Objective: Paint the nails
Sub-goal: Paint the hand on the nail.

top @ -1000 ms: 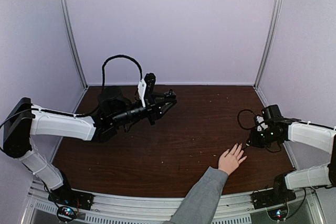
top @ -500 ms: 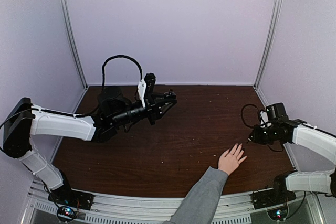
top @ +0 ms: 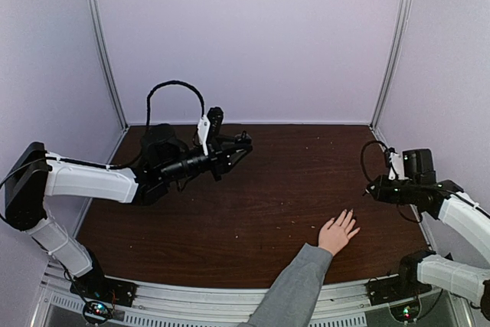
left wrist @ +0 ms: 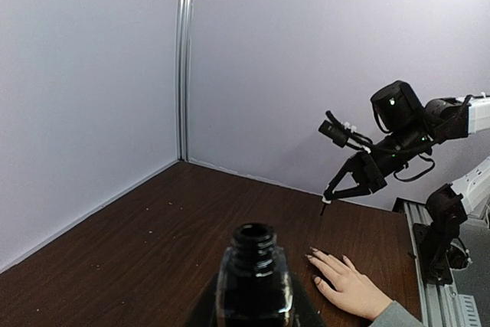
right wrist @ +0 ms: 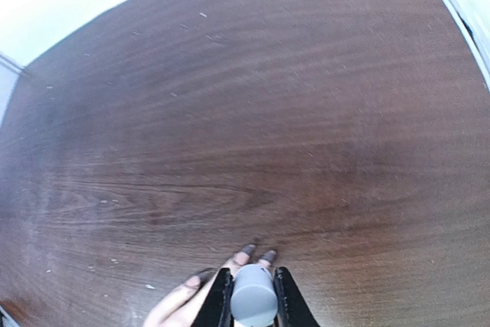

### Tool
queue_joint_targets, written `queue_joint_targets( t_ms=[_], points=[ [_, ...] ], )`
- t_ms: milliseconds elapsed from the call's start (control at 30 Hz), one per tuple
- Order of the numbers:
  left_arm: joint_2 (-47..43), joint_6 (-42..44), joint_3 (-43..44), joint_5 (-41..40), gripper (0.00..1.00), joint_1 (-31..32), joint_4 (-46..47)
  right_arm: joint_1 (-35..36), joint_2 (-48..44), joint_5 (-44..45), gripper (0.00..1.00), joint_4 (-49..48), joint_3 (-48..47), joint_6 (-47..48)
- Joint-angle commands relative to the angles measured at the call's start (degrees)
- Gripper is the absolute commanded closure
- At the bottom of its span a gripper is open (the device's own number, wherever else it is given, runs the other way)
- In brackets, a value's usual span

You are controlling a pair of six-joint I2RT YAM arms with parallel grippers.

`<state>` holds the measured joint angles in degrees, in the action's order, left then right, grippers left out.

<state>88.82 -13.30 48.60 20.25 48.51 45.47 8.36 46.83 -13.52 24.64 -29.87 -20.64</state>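
right gripper (right wrist: 253, 295) has backed off: a second ago it was right at the fingertips, now it's up and out toward the right edge of the bench (top: 276, 178), clear of the hand (top: 338, 233). jaws are closed tight on the grey brush cap (right wrist: 253, 308), and the brush tip (left wrist: 325, 201) points down in free air. left gripper (left wrist: 254, 313) is clamped round the base of the open polish bottle (left wrist: 253, 269), held well above the middle of the bench. it has drifted a touch left, otherwise same. hand hasn't moved: flat on the bench near the front edge, fingers spread, grey sleeve (top: 295, 289) running off the near side. the nails (right wrist: 246, 250) in the right wrist view look dark at the tips, so at least some seem coated; can't tell for the thumb. my read: a stroke just ended and the brush is off for a re-dip or recapping. bottle sits well apart from the brush, so it's a long carry with drip risk over the bench.
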Motion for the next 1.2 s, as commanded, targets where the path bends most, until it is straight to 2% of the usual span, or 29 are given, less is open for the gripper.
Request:
queue_joint_targets(
  t_ms=[0,400,633,833,1000,1167],
  points=[
    [-1.2,2.5,-2.1,5.2,1.0,-1.8,4.5,-0.4,-3.8,-6.4,1.0,-1.4,-4.1,2.3],
    [-2.3,6.0,-3.4,16.6,1.0,-2.2,4.5,-0.2,-4.1,-21.7,1.0,-3.5,-12.9,5.5],
    [-2.7,6.0,-3.9,18.9,1.0,-2.1,4.7,0.8,-4.2,-24.2,1.0,-0.2,-15.5,6.8],
    [-0.6,6.5,-1.2,23.5,1.0,-2.1,1.0,3.3,-2.9,-30.5,1.0,1.4,-18.6,7.9],
    [-0.6,5.5,-2.1,23.0,1.0,-2.0,2.8,7.4,-0.7,-26.8,1.0,6.8,-21.9,12.4],
    [-1.4,7.0,-1.2,21.0,1.0,-2.0,0.5,9.5,0.2,-25.9,1.0,7.5,-22.9,13.6]
  ],
)
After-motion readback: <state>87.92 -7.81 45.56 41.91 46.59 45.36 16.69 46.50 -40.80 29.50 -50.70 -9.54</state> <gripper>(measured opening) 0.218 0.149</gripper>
